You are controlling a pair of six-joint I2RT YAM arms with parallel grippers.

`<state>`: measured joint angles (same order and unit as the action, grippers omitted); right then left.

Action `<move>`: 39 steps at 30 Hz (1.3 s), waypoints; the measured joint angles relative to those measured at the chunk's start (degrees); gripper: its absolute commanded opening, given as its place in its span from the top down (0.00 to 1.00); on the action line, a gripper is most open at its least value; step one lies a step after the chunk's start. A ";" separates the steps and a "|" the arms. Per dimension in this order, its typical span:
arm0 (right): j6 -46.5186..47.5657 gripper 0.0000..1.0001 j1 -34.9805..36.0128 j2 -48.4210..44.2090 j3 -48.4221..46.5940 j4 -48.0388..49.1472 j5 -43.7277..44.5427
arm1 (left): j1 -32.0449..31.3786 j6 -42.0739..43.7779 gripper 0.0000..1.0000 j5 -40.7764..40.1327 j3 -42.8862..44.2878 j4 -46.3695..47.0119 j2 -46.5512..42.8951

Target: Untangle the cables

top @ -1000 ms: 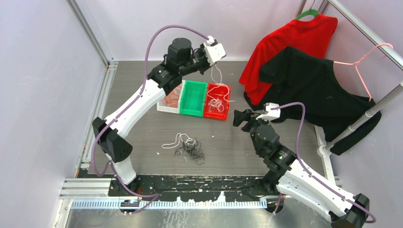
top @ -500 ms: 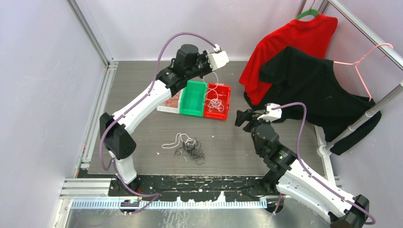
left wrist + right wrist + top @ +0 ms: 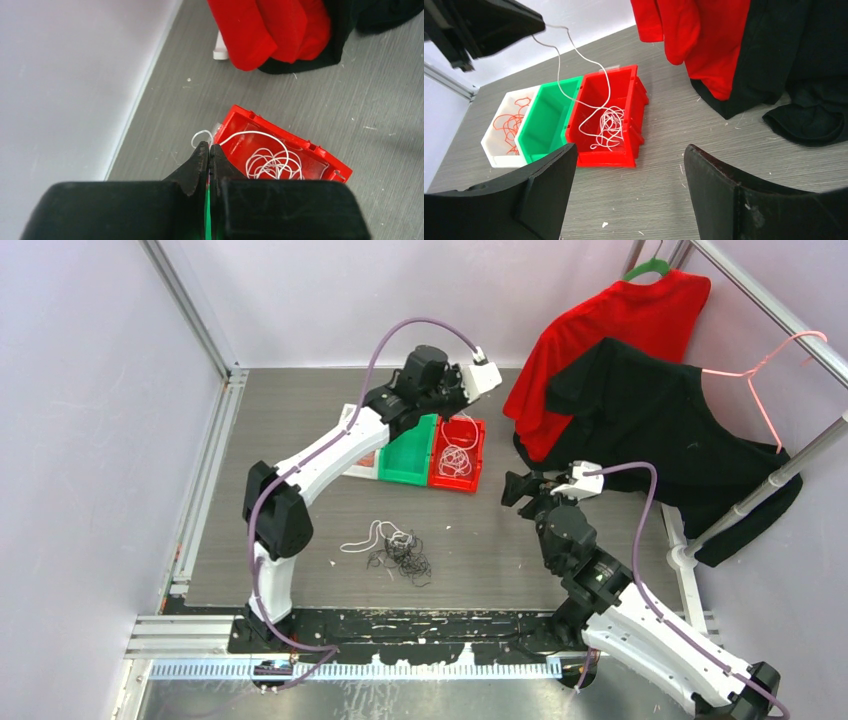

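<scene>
1. No text, label, brand, number or sign legible in any of the three views.

The whole grey wood-grain tabletop (image 3: 480, 540) is seen from high above, behind the arm bases. A small red plastic bin (image 3: 452, 485) of thin white curly cables (image 3: 455, 458) near its far edge is shared by all views: closely and steeply from the left wrist, obliquely and farther off from the right.
</scene>
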<state>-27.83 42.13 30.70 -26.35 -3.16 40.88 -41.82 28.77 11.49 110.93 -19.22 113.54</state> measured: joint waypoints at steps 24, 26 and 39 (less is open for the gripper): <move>-0.22 0.19 -0.42 -1.42 2.01 -2.49 1.46 | -3.13 2.95 1.00 -3.98 -3.80 -5.92 10.19; -0.33 0.19 -0.52 -1.42 2.12 -2.51 1.44 | -3.13 2.95 1.00 -3.98 -3.76 -5.90 11.34; -0.39 0.19 -0.68 -0.57 2.14 -2.51 0.98 | -0.72 1.86 0.39 1.55 12.94 -22.10 17.53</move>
<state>-28.23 41.45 30.13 -24.21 -5.67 41.87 -42.54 30.63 13.04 123.87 -41.32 131.07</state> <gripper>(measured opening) 0.813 0.502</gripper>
